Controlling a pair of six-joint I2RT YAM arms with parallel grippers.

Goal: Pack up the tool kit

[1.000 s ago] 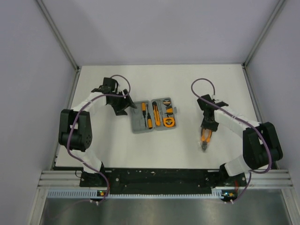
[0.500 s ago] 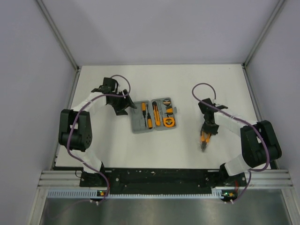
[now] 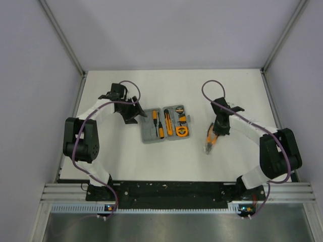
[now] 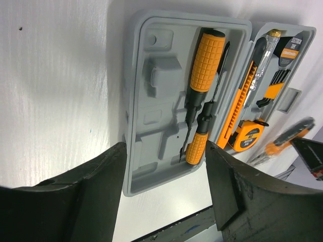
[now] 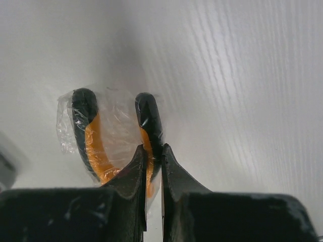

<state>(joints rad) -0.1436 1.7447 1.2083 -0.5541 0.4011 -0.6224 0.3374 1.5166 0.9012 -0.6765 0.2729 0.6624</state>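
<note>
White table (image 3: 166, 85), with the grey case (image 3: 147, 132) lying open flat around the middle of it, slightly nearer the left edge. The left gripper (image 4: 164, 166) hovers at the case's left end with its jaws spread wide and nothing between them, so it isn't steadying anything. The right gripper (image 5: 153, 150) sits between the case and the table's right edge, pinched down narrow on just one handle of the pliers (image 5: 93, 141), which are wrapped in clear plastic film. I can't tell if the pliers are fully off the table. Both screwdrivers (image 4: 202, 96) and the tape measure (image 4: 246, 135) are already in their slots, and the moulded recess in the left half looks empty. My worry is that one-handle grip through slick film: the pliers could swivel or slide out on the way over. The loose wrap might also stop them seating in the recess. Pushing down could shove the unheld case sideways.
</note>
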